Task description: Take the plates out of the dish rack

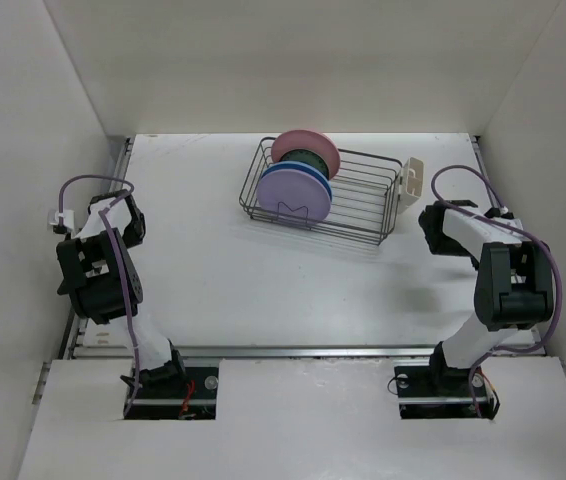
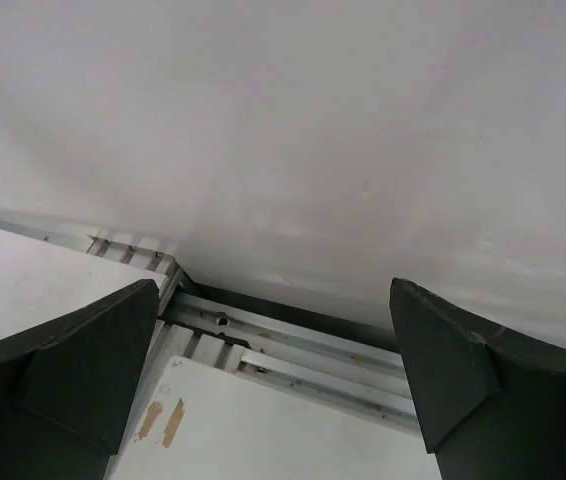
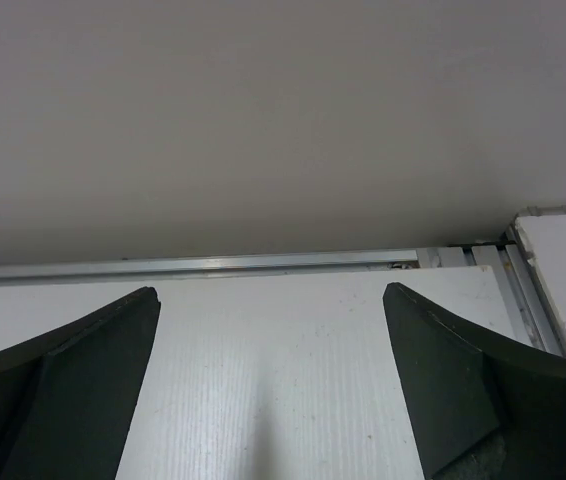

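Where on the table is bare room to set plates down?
Widest bare patch: table between dish rack, left arm, right arm and near rail. Another: left of the rack, toward the left gripper. Crowded: plates packed in the rack's left half; cream cup near the right gripper.

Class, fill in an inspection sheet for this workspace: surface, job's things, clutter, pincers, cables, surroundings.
Surface: white table, rack toward its far side.
Job's things: four plates on edge in the dish rack, lavender nearest, pink farthest; cream cup on its right end.
Clutter: nothing seen.
Pincers: left pincer open; right pincer open; both hold nothing.
Cables: purple cables loop clear of the rack.
Surroundings: white walls on three sides.
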